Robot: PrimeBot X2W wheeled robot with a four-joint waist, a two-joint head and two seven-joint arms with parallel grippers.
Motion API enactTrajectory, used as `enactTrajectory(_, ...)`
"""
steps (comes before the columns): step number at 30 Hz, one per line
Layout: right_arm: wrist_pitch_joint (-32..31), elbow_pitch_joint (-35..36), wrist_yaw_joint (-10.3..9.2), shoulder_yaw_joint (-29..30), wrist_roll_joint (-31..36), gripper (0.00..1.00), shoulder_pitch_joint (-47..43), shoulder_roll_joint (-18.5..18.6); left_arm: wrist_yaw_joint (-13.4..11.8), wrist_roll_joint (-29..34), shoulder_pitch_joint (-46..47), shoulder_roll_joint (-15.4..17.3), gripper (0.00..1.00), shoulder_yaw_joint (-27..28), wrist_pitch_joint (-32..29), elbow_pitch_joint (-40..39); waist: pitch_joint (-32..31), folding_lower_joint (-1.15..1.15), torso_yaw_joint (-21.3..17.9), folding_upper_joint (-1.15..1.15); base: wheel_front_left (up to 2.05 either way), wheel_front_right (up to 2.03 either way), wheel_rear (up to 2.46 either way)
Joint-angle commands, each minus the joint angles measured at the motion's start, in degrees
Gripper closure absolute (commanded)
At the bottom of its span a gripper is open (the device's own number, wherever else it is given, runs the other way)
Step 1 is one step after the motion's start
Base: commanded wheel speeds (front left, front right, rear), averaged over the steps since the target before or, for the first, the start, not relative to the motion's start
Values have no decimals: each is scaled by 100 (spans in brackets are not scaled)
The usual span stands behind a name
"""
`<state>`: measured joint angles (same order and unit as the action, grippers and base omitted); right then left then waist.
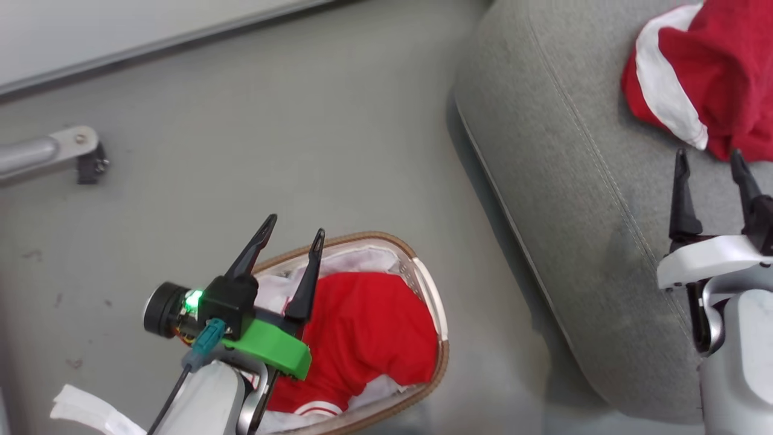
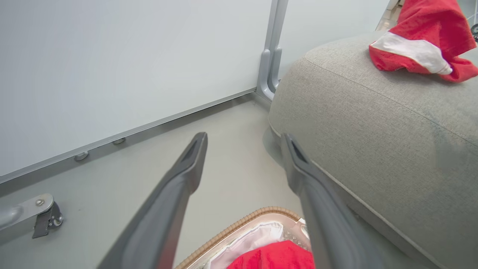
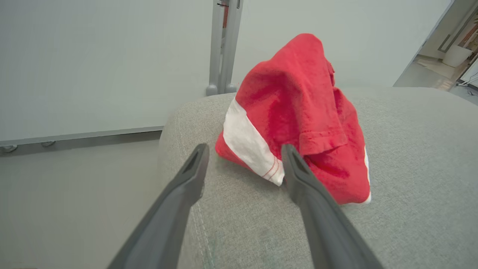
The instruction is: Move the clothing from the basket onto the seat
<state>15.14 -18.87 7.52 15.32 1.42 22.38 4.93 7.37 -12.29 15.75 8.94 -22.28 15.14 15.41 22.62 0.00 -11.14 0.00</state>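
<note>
A red garment (image 1: 368,329) lies in the oval basket (image 1: 444,338) on the floor, over its white liner (image 1: 356,260). My left gripper (image 1: 296,225) hovers open above the basket's far left rim, nothing between its fingers; the left wrist view shows the basket rim (image 2: 239,224) and red fabric (image 2: 276,257) just below it. A second red garment with a white stripe (image 1: 706,72) is heaped on the grey seat (image 1: 555,157). My right gripper (image 1: 708,158) stands open over the seat, just short of that garment (image 3: 298,112), empty.
A grey wall panel with a metal post (image 2: 270,56) runs behind the seat. A metal caster leg (image 1: 72,151) sticks out on the floor at the left. A white cloth strip (image 1: 90,411) lies by my left arm. Bare floor separates basket and seat.
</note>
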Motion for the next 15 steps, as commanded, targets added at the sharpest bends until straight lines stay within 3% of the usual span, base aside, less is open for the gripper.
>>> enactTrajectory(1,2,56,-6,-104,-119,0,-153,-18,18,80,-128,-29,0,80,1,69,-484,0,472,0,0,0,0)
enactTrajectory(8,2,217,-6,-757,-387,0,-456,-125,18,190,-442,-219,0,607,1,312,-935,0,972,0,0,0,0)
enactTrajectory(15,2,314,-7,-1395,-748,0,-681,-160,18,296,-775,-369,0,1249,2,494,-1328,0,1221,0,0,0,0)
